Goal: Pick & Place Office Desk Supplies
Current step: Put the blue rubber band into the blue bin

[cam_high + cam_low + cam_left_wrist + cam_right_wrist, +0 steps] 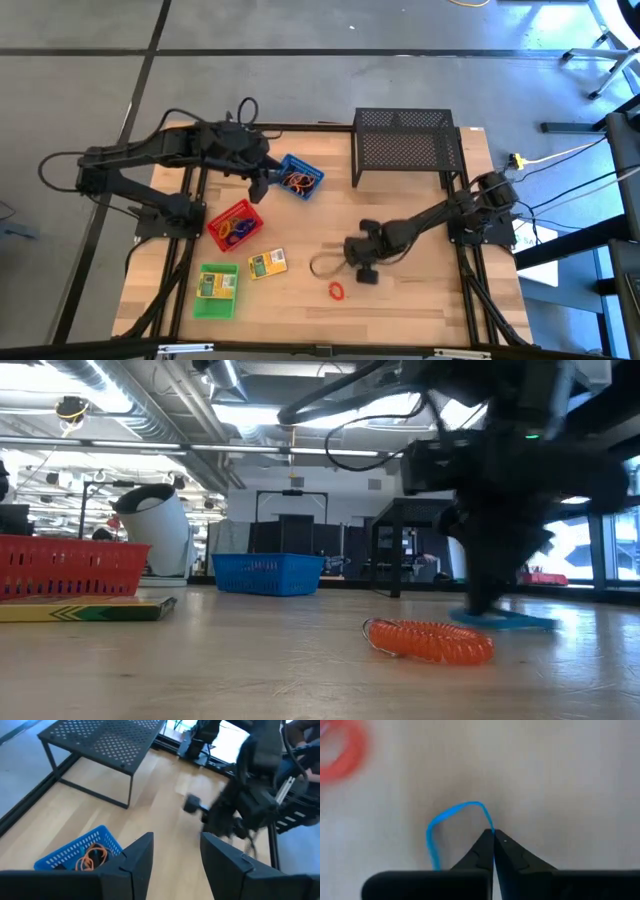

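Observation:
My right gripper (493, 836) points down at the table's middle near part (352, 264), shut on a thin blue loop (451, 818). That loop lies flat under it in the low view (505, 620). An orange-red coiled loop (430, 641) rests on the wood close by (337, 291). My left gripper (175, 857) is open, hovering beside the blue tray (299, 177), which holds orange and dark loops (89, 857). The red tray (235, 225) holds several loops. One yellow-green box (267, 263) lies on the table, another in the green tray (217, 291). My right gripper pinches the blue loop's thin band at one bend (490, 824) between its two fingertips, coming from above and pointing down. The band runs out from the tips as a single strand, and the rest of the loop lies flat on the table.
The large black wire-mesh rack (405, 145) stands at the far right part of the table. A white round object (160, 530) shows behind the red tray (70, 566). Bare wood (420, 290) lies near and right of the right gripper.

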Controlling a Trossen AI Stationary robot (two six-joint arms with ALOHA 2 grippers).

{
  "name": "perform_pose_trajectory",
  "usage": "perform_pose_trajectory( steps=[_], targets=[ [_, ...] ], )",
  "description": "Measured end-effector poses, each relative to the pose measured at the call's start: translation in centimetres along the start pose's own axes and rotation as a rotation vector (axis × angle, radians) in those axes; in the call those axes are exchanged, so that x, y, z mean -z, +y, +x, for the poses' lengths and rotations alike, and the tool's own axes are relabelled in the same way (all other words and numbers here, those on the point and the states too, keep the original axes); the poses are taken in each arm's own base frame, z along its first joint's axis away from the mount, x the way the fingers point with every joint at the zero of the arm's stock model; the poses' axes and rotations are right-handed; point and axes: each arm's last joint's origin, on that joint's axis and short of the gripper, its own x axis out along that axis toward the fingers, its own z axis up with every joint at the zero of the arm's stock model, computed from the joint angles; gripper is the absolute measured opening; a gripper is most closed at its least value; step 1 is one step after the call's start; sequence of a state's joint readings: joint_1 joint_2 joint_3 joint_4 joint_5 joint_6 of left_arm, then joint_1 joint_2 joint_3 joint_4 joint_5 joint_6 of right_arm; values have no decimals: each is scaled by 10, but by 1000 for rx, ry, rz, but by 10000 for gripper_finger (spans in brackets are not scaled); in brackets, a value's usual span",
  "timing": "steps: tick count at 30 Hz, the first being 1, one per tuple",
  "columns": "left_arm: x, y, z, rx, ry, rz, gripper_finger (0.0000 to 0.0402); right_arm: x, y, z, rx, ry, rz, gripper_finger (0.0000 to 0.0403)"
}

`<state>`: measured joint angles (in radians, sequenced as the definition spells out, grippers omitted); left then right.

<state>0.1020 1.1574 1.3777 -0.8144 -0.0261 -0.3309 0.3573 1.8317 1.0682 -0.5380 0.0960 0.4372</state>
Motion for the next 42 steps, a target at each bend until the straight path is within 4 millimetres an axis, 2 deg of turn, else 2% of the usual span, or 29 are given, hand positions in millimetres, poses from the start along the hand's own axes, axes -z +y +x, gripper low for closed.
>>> perform_pose_trajectory(
  steps=[5, 10, 16, 21, 29, 36, 42],
  targets=[
    [10, -6, 6, 3, 96, 59, 171, -20, -16, -40, 68, -182, 91, 3],
    [16, -14, 21, 5, 172, 102, 199, -52, -27, -91, 148, -419, 132, 2],
    [13, -28, 51, 46, 143, 235, 211, -83, -29, -136, 272, -604, 97, 1],
    [8, -31, 65, 55, 105, 247, 209, -95, -33, -161, 422, -674, 29, 1],
    [-2, -33, 72, 82, 5, 213, 208, -103, -34, -182, 541, -695, -101, 0],
    [-10, -26, 79, 64, -47, 126, 205, -106, -34, -186, 620, -691, -197, 0],
    [-11, -18, 89, 31, -22, 61, 204, -107, -34, -187, 645, -692, -237, 0]
  ],
)
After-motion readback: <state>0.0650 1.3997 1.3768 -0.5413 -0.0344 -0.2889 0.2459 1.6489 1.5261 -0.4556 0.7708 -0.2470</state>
